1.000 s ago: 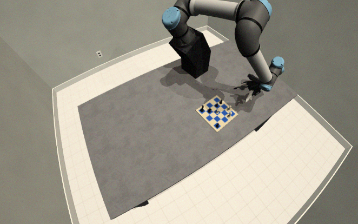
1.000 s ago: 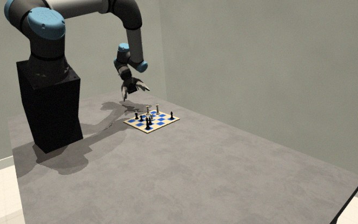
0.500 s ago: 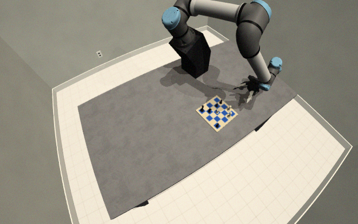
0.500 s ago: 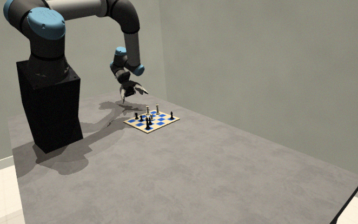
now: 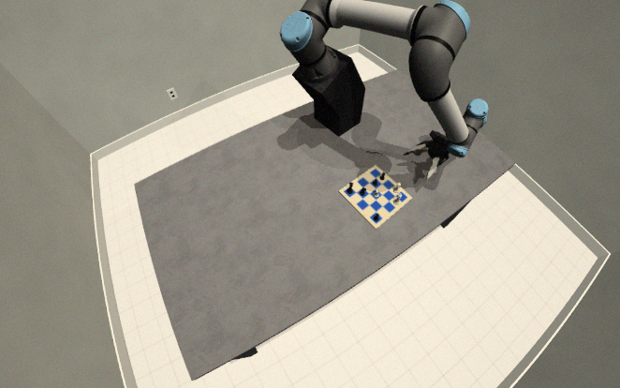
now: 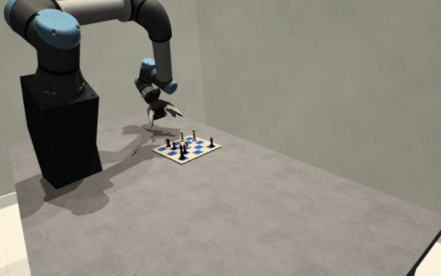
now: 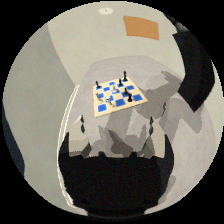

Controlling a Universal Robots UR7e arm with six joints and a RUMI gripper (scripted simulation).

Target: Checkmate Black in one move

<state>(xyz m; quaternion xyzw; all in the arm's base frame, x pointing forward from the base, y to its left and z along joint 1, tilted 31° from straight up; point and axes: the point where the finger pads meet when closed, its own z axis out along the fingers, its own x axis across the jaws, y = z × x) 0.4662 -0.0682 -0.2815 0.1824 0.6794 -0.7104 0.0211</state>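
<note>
A small blue and cream chessboard (image 5: 373,197) lies on the grey table; it also shows in the exterior view (image 6: 187,149) and the wrist view (image 7: 118,97). Several black pieces and a few white pieces stand upright on it. Two tall white pieces (image 6: 181,135) (image 6: 193,134) stand at the board's far edge, with a small white piece (image 6: 186,144) just in front. My gripper (image 6: 164,116) hangs open and empty above the table, behind the board and apart from it. In the wrist view its two fingertips frame the table short of the board.
The arm's black pedestal (image 6: 60,130) stands at the table's back corner. The table edge (image 5: 466,207) runs close to the board on one side. A wall stands close behind the gripper.
</note>
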